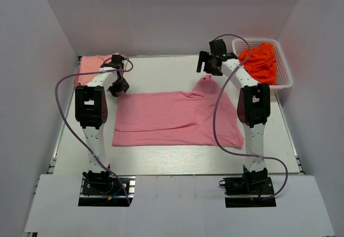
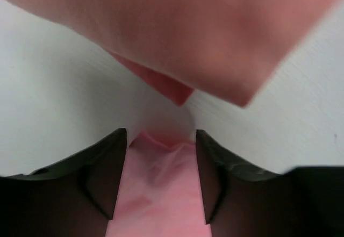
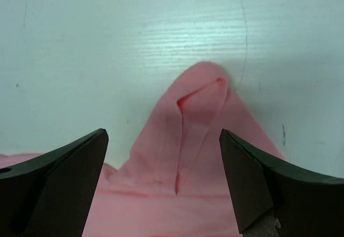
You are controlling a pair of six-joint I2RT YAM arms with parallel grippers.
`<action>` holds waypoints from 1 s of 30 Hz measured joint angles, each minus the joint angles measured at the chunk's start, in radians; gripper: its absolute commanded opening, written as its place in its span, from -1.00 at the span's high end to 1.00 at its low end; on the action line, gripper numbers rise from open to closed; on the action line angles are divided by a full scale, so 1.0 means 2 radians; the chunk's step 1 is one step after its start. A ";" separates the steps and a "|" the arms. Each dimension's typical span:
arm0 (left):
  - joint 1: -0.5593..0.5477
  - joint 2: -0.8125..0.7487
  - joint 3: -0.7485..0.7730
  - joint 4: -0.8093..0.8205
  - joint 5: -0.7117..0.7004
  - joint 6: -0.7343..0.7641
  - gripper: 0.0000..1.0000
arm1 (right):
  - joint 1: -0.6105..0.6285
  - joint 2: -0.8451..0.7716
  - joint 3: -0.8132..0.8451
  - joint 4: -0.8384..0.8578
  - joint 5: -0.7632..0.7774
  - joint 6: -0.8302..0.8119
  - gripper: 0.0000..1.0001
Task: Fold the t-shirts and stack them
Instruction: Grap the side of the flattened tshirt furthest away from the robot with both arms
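A rose pink t-shirt (image 1: 172, 120) lies spread flat in the middle of the table. A paler salmon t-shirt (image 1: 94, 65) lies folded at the far left. My left gripper (image 1: 119, 86) is down at the spread shirt's far left corner. In the left wrist view its jaws (image 2: 161, 135) stand partly open, with wrinkled pink cloth (image 2: 161, 194) filling the gap between them. My right gripper (image 1: 207, 62) hangs open over the peaked sleeve (image 1: 204, 82) at the shirt's far right. In the right wrist view that sleeve (image 3: 193, 140) sits between the spread fingers (image 3: 163, 132), apart from both.
A white basket (image 1: 287, 73) holding orange clothes (image 1: 262, 60) stands at the far right corner. Blurred pink cloth (image 2: 204, 27) fills the top of the left wrist view. White walls enclose the table on three sides. Purple cables loop from both arms.
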 measured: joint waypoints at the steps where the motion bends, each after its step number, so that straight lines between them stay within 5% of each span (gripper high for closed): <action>1: 0.002 0.006 0.002 -0.001 0.001 0.001 -0.06 | -0.001 0.012 0.012 0.005 -0.001 0.000 -0.81; 7: 0.008 0.020 0.005 -0.001 0.010 0.002 0.98 | -0.007 0.084 0.070 0.021 0.000 0.007 -0.81; 18: 0.010 0.012 -0.009 0.014 0.027 0.007 1.00 | -0.015 0.113 0.076 0.037 0.047 0.006 -0.68; 21: 0.011 0.011 -0.011 0.016 0.031 0.008 1.00 | -0.016 0.122 0.076 0.046 0.041 0.009 -0.16; 22: 0.011 0.011 -0.012 0.016 0.032 0.009 1.00 | -0.016 0.126 0.077 0.049 0.038 0.010 0.15; 24: 0.011 0.011 -0.012 0.017 0.034 0.011 1.00 | -0.016 0.132 0.077 0.054 0.033 0.014 0.34; 26: 0.011 0.010 -0.012 0.018 0.035 0.011 1.00 | -0.017 0.132 0.079 0.055 0.026 0.017 0.86; 27: 0.011 0.010 -0.012 0.018 0.035 0.012 1.00 | -0.017 0.132 0.080 0.055 0.024 0.019 1.00; 30: 0.011 0.009 -0.014 0.020 0.038 0.014 1.00 | -0.016 0.132 0.082 0.055 0.023 0.027 1.00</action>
